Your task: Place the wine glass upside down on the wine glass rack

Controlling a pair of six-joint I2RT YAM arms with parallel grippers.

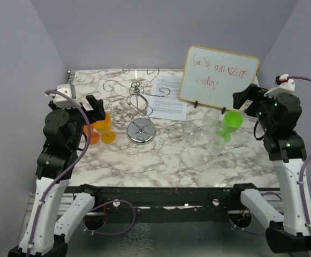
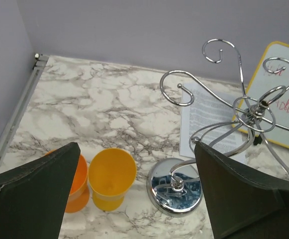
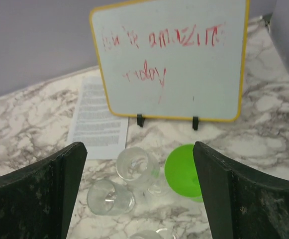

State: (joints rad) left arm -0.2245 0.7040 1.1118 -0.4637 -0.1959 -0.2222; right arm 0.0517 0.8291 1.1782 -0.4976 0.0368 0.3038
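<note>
Chrome wine glass rack (image 1: 141,110) stands upright mid-counter (image 1: 166,155), at 3 o'clock from the left end effector (image 1: 95,108), which hovers raised, jaws spread, empty. Right end effector (image 1: 244,97) hovers likewise spread and empty, clear wine glasses (image 1: 190,133) at its 8 o'clock.
</note>
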